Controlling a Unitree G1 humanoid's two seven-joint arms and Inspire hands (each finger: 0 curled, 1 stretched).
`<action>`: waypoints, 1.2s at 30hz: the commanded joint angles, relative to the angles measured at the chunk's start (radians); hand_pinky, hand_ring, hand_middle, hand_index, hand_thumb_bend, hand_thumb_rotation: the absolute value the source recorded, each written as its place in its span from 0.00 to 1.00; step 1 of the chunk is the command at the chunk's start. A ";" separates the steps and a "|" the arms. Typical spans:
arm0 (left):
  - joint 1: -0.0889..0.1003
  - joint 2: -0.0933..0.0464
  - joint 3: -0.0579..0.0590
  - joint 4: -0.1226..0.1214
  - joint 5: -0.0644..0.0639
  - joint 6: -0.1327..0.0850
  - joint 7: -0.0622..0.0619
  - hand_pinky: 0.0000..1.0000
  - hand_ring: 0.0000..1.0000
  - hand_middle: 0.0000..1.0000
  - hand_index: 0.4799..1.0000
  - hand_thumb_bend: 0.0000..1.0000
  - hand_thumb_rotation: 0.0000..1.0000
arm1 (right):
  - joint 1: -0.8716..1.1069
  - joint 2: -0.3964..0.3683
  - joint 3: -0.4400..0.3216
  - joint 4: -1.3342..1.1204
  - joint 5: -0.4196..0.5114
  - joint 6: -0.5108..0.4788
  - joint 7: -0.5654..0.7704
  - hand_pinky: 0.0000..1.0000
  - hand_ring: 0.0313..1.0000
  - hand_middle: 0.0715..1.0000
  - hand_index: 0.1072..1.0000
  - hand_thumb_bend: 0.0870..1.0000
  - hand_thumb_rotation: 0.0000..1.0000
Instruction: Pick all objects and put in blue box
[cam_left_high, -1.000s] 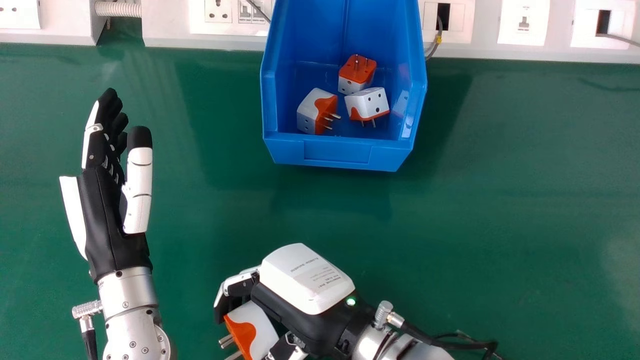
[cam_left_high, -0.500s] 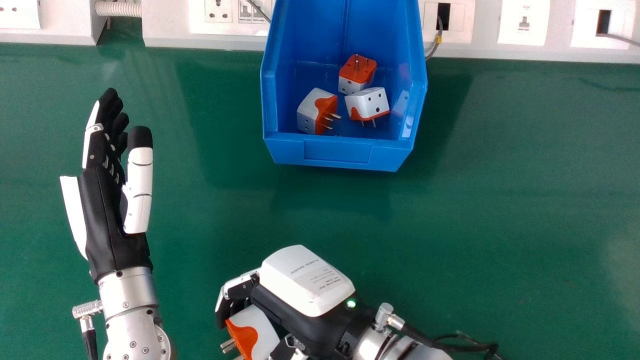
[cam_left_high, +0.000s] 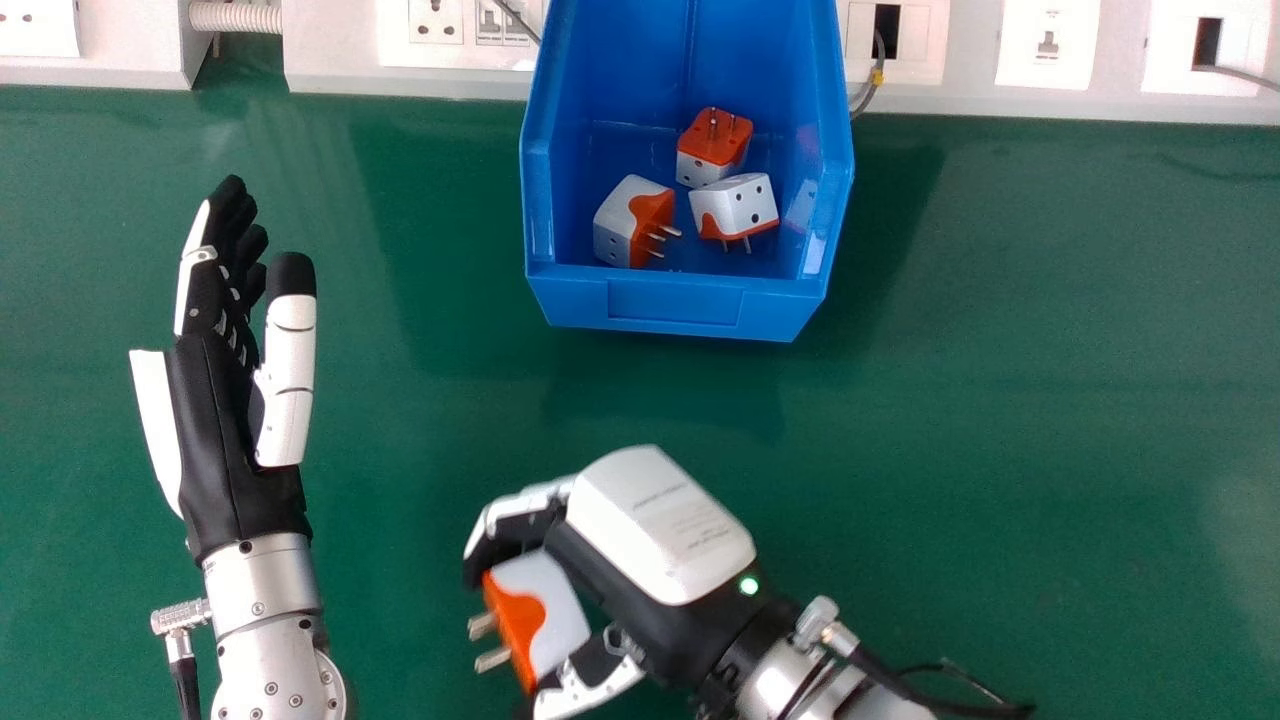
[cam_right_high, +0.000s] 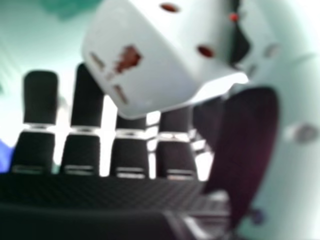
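In the head view my right hand (cam_left_high: 640, 540) is at the bottom centre, fingers and thumb curled round a white and orange plug adapter (cam_left_high: 558, 610) whose metal pins point left. The right hand view shows the hand (cam_right_high: 130, 150) with the adapter (cam_right_high: 145, 65) between fingers and thumb. Near the back edge stands the blue box (cam_left_high: 675, 308), holding three similar adapters: one at its left (cam_left_high: 632, 222), one at its right (cam_left_high: 736, 210) and one farther back (cam_left_high: 714, 148). My left hand (cam_left_high: 225, 430) is open at the left, its fingers straight and holding nothing.
White socket panels (cam_left_high: 1045, 45) run along the back edge of the green table (cam_left_high: 1000, 400), behind and beside the box. A grey cable (cam_left_high: 878, 75) hangs close to the box's right side.
My right hand has moved up and to the right in the head view, carrying the adapter. My left hand has shifted slightly right. The adapters in the box are unmoved.
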 joint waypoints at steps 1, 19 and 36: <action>-0.007 0.008 -0.001 0.001 0.006 -0.020 -0.003 0.90 0.89 0.91 0.77 0.67 0.85 | -0.006 -0.009 -0.049 -0.059 0.018 -0.002 -0.040 0.39 0.47 0.48 0.43 0.46 0.00; -0.055 0.017 0.004 0.041 -0.005 -0.023 -0.014 0.91 0.90 0.91 0.78 0.67 0.85 | -0.405 -0.123 -0.318 -0.008 0.054 -0.001 -0.130 0.38 0.47 0.48 0.43 0.46 0.00; -0.101 0.007 -0.005 0.098 0.006 -0.063 0.004 0.91 0.90 0.91 0.77 0.66 0.84 | -0.963 -0.064 -0.127 0.773 -0.057 0.085 -0.289 0.39 0.46 0.47 0.41 0.45 0.00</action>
